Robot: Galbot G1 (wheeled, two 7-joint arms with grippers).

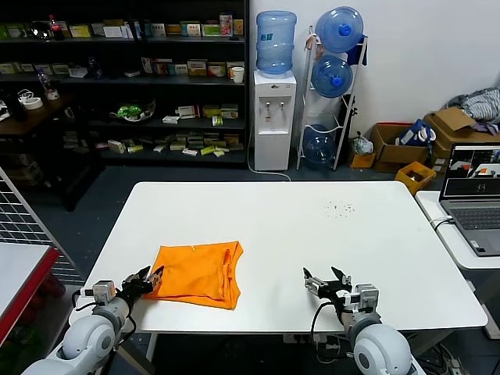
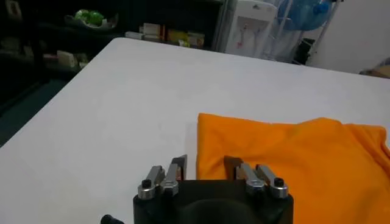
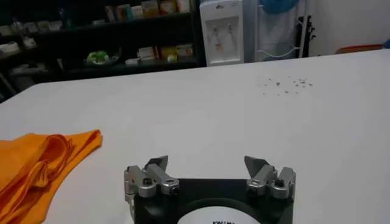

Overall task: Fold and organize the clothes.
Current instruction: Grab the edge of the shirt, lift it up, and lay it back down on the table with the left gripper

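lying on the bench: an orange t-shirt (image 1: 198,273), folded into a rough rectangle on the white bench (image 1: 297,234), toward the near left part of the top.
t-shirt detail: ribbed collar (image 1: 226,258) faces the robot's right side; layers of cloth are stacked and slightly rumpled along that edge, seen also in the right wrist view (image 3: 42,167).
left gripper: the left gripper (image 1: 148,277) sits low at the near left edge of the bench, right at the t-shirt's left corner; its fingers (image 2: 178,168) stand apart, one on either side of the cloth's near corner (image 2: 210,155), with nothing clamped.
right gripper: the right gripper (image 1: 328,280) rests over bare bench at the near edge, well apart from the t-shirt; its fingers (image 3: 155,167) are spread wide and hold nothing.
bench surface: a scatter of small dark specks (image 1: 341,207) lies on the far right part of the top.
surroundings: a laptop (image 1: 475,195) stands open on a side table to the right; a water dispenser (image 1: 273,101) and dark shelves (image 1: 125,78) stand behind the bench.
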